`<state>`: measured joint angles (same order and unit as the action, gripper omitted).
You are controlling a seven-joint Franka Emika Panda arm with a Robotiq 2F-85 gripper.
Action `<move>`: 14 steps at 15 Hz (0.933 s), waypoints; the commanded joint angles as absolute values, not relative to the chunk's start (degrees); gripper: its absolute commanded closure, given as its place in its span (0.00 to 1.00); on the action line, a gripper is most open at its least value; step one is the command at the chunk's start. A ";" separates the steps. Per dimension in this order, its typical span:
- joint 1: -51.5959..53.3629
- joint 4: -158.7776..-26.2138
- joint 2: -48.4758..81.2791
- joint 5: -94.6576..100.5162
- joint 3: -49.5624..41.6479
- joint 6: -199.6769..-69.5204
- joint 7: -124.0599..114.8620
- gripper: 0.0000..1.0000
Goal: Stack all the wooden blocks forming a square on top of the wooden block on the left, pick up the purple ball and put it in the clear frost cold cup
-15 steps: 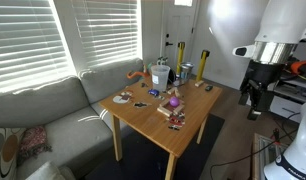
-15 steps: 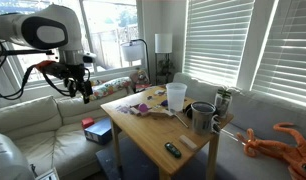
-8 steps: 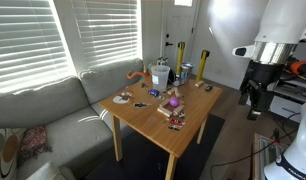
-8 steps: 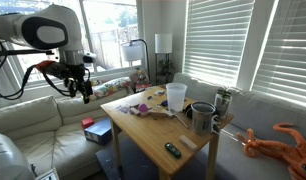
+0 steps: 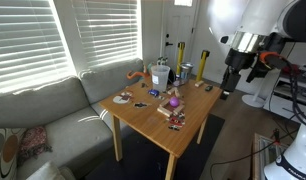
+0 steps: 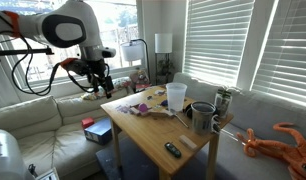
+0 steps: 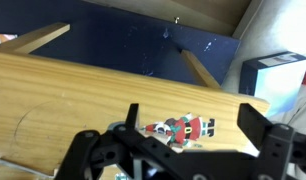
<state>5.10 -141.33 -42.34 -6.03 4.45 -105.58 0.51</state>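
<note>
Now up by the edge of the desk [image 5: 153, 125], jaws wide apart, holding nothing. Could knock the small wooden blocks [image 5: 204, 86] off that edge by coming down too fast or off to one side. Purple ball [image 5: 174, 101] near the desk's middle: round, so no long way. Frosted cup [image 6: 176, 96] upright, mouth up, long way up and down.

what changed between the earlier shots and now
The arm swung its end effector in toward the edge of the light wooden table; both exterior views show it closer than before. It took hold of nothing and let go of nothing, and its jaws stand apart. The small purple ball and the tall frosted plastic cup stayed where they were.
</note>
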 commanded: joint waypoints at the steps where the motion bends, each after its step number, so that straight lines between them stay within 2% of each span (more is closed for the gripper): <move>1: 4.98 -135.86 -33.24 -3.63 3.70 -111.70 4.15 0.00; 10: 6.33 -127.20 -16.38 -7.21 1.67 -122.84 11.28 0.00; 11: 5.63 -130.13 -19.64 -5.23 2.63 -122.34 9.18 0.00; 14: 5.55 -129.57 -18.23 -5.28 2.60 -122.42 9.32 0.00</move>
<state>5.40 -129.72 -18.26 -5.35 2.72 -122.60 9.40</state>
